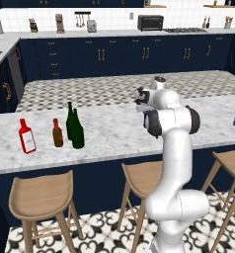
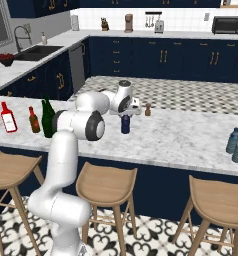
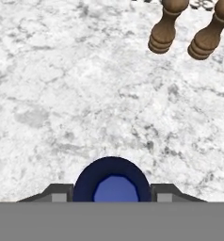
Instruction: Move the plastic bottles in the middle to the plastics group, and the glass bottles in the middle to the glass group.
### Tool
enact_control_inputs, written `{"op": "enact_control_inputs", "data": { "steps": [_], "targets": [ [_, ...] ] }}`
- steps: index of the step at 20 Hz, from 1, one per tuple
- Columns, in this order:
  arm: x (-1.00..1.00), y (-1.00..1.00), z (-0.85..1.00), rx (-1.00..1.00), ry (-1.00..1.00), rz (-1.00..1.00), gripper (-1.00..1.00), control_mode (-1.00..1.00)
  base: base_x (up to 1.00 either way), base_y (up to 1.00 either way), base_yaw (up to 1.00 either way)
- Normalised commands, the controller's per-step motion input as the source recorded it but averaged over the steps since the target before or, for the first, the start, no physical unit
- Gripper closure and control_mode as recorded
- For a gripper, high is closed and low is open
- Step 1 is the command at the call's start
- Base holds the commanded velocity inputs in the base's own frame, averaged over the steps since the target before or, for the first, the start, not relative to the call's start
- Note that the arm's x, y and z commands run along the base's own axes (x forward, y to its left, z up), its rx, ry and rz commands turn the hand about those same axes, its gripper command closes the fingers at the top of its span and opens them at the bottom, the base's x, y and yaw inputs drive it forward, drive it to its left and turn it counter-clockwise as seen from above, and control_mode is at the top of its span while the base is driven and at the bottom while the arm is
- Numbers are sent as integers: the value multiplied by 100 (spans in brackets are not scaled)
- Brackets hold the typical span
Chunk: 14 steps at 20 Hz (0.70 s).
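The gripper (image 2: 126, 114) hangs over the marble counter (image 2: 181, 135), pointing straight down, with the navy-blue bottle (image 2: 125, 124) directly beneath it. In the hand view the bottle's round top (image 3: 112, 181) sits squarely between the two dark fingertips (image 3: 57, 193), one on each side and right up against its shoulders, so the jaws appear closed on the bottle; whether the bottle still stands on the counter or is raised off it cannot be told. Just beyond the gripper, on the far side of the counter, stand two small brown wooden grinders (image 3: 166, 26), close together. Well off to one side of the gripper, toward the sink end, the two green bottles (image 1: 75, 128) stand touching or nearly so, and just past them, farther from the gripper, are the small brown bottle (image 1: 57, 133) with its red cap and then the red flat-sided bottle (image 1: 26, 136) with a white label. Well off to the other side of the gripper, near the counter's opposite end, stand two pale blue bottles (image 2: 236, 144) next to each other.
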Motion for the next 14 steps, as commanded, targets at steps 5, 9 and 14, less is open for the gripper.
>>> {"op": "enact_control_inputs", "data": {
  "steps": [5,9,14],
  "targets": [
    [-22,0,0,0,-2,0,100,-100,0,0,0],
    [-36,-4,15,0,-10,-2,100,-100,0,0,0],
    [-41,-32,41,0,-11,-11,100,-100,0,0,0]
  ]
}}
